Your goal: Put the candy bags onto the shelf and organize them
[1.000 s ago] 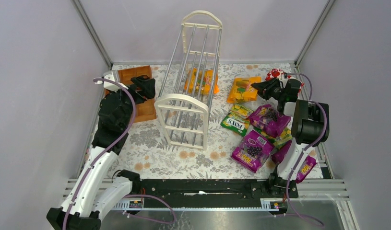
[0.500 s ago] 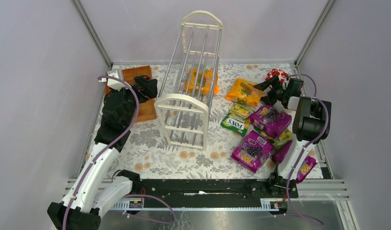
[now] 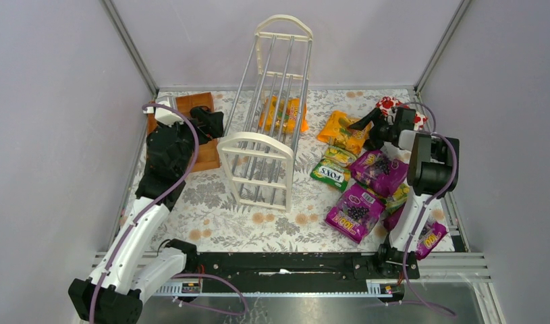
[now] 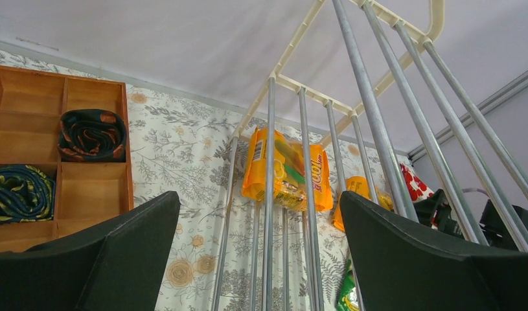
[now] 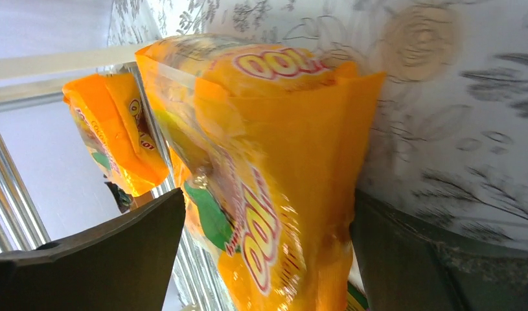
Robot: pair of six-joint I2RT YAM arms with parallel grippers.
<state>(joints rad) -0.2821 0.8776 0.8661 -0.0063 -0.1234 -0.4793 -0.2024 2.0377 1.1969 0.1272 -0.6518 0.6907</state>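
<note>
The shelf [image 3: 265,138] lies tilted in the middle of the table, its rods [image 4: 270,207] right in front of my left gripper [image 4: 260,194], which is open with nothing in it, beside the shelf's left side [image 3: 211,124]. One orange candy bag [image 3: 284,113] rests under the rods [image 4: 284,172]. My right gripper [image 3: 368,129] is open, its jaws wide around the end of a second orange bag [image 3: 343,130], which fills the right wrist view [image 5: 274,162]. A green FOX'S bag [image 3: 331,174] and purple bags [image 3: 378,169] [image 3: 355,210] lie nearer.
A brown wooden tray [image 3: 203,156] with rolled dark cloths [image 4: 92,135] sits left of the shelf, under the left arm. A red packet [image 3: 388,104] lies at the back right. Another purple bag [image 3: 430,236] lies by the right arm's base. Walls close in both sides.
The right gripper has opened wide and let go of the orange bag, which has shifted and tilted slightly. The left arm has edged a little toward the shelf.
</note>
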